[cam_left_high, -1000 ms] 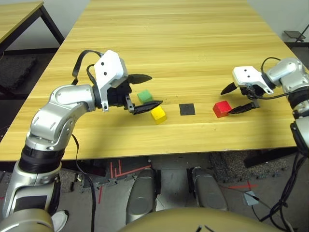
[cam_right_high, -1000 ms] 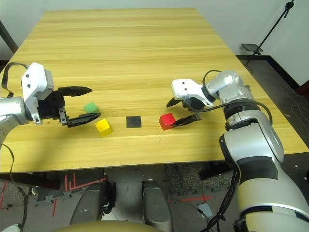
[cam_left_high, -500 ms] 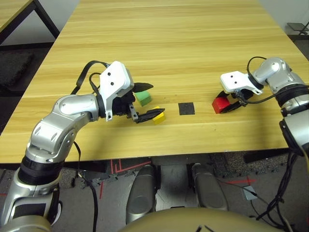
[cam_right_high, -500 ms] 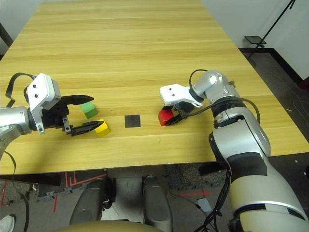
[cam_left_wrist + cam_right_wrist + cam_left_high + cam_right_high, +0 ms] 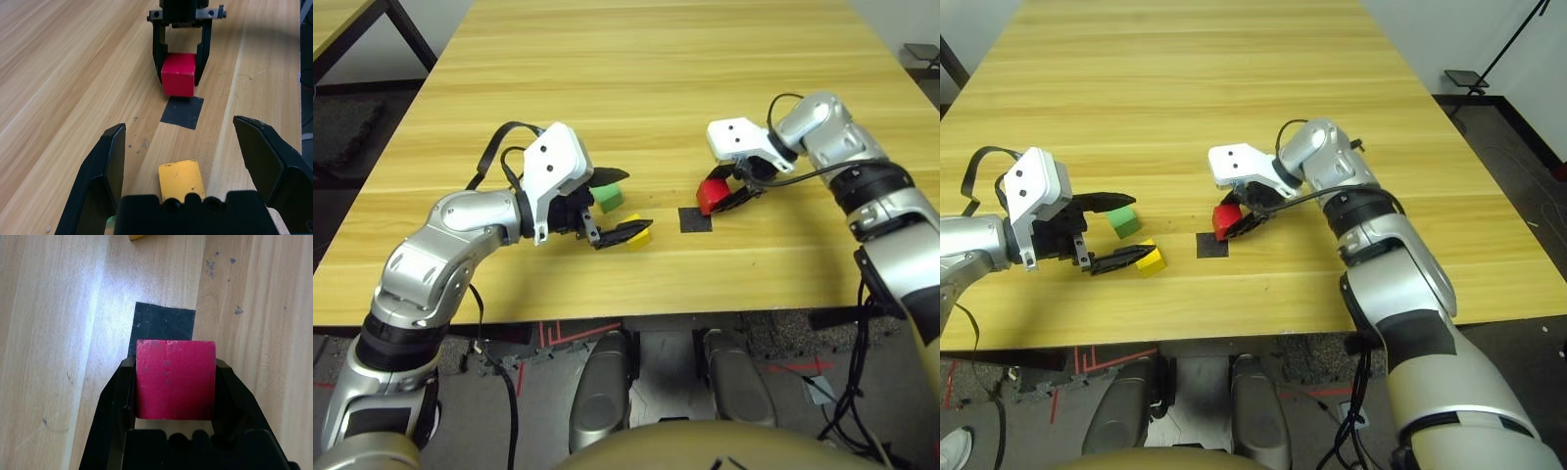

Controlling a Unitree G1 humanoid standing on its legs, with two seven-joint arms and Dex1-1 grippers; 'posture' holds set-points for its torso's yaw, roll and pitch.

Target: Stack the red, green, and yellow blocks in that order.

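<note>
Spreading its fingers wide near the table's point(image 5: 538, 294) near edge, the left gripper point(image 5: 639, 200) hangs by the yellow block point(image 5: 640, 239). Just beyond sits the green block point(image 5: 608, 198). Beside the black patch point(image 5: 695, 220), the right gripper point(image 5: 707, 196) grips the red block point(image 5: 178, 76).

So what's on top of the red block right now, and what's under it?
Nothing rests on top of the red block, held between the right gripper's fingers. Its underside is hidden, but what lies beneath is the tabletop.
</note>
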